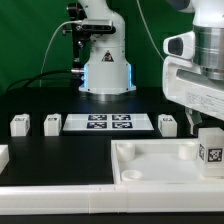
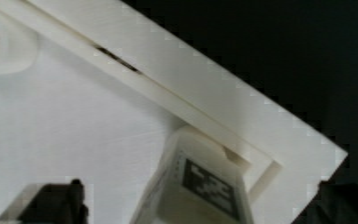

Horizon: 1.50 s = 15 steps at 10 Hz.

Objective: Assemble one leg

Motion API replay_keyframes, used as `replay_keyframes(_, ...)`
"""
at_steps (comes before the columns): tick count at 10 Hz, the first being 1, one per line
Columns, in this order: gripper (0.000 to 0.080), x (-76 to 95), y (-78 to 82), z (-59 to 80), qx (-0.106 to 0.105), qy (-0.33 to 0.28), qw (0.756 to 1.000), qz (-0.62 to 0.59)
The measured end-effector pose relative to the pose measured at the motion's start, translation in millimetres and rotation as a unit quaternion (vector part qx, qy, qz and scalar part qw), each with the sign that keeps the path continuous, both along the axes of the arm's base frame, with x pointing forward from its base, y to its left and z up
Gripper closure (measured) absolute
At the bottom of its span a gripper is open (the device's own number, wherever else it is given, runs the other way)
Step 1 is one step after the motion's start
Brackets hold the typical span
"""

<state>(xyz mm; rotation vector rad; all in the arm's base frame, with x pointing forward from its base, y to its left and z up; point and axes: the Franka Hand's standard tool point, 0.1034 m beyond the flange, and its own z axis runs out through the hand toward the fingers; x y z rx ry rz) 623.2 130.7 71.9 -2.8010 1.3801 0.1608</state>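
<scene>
A leg [image 1: 211, 152], a small white block with a black-and-white tag, stands upright at the near corner of the large white tray-like piece [image 1: 150, 168] on the exterior view's right. My gripper [image 1: 205, 126] hangs right over it. In the wrist view the leg [image 2: 211, 188] lies between my gripper's [image 2: 204, 208] dark fingers [image 2: 55, 202], with a gap on each side, so the jaws stand open around it. Three more legs lie on the table: two [image 1: 18, 124] [image 1: 52, 123] at the exterior view's left and one [image 1: 167, 124] right of the marker board.
The marker board [image 1: 108, 123] lies mid-table before the robot base [image 1: 105, 70]. Another white part [image 1: 3, 155] pokes in at the exterior view's left edge. The tray's raised rim [image 2: 176, 85] runs diagonally beside the leg.
</scene>
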Motion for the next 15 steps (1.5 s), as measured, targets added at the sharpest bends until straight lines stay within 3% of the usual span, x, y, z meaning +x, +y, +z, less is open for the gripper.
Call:
replay_keyframes(3, 0.0150, -1.1, 2.3, -0.5, 0.014, -0.009, 0.985, 0.170)
replay_keyframes(6, 0.0150, -0.5, -0.6, -0.6, 0.028, -0.019, 0.941, 0.337)
replay_keyframes(9, 0.0150, 0.6, -6.2, -0.6, 0.042, -0.029, 0.865, 0.499)
replay_keyframes(10, 0.0150, 0.8, -7.2, -0.6, 0.044, -0.030, 0.851, 0.522)
replay_keyframes(11, 0.0150, 1.0, -8.0, -0.5, 0.045, -0.030, 0.855, 0.515)
replay_keyframes(12, 0.0284, 1.0, -8.0, -0.6, 0.045, -0.030, 0.855, 0.515)
replay_keyframes(13, 0.0284, 1.0, -8.1, -0.5, 0.045, -0.030, 0.855, 0.515)
replay_keyframes(14, 0.0421, 1.0, -8.2, -0.6, 0.045, -0.030, 0.855, 0.515)
replay_keyframes(15, 0.0502, 1.3, -10.9, -0.8, 0.043, -0.029, 0.856, 0.515)
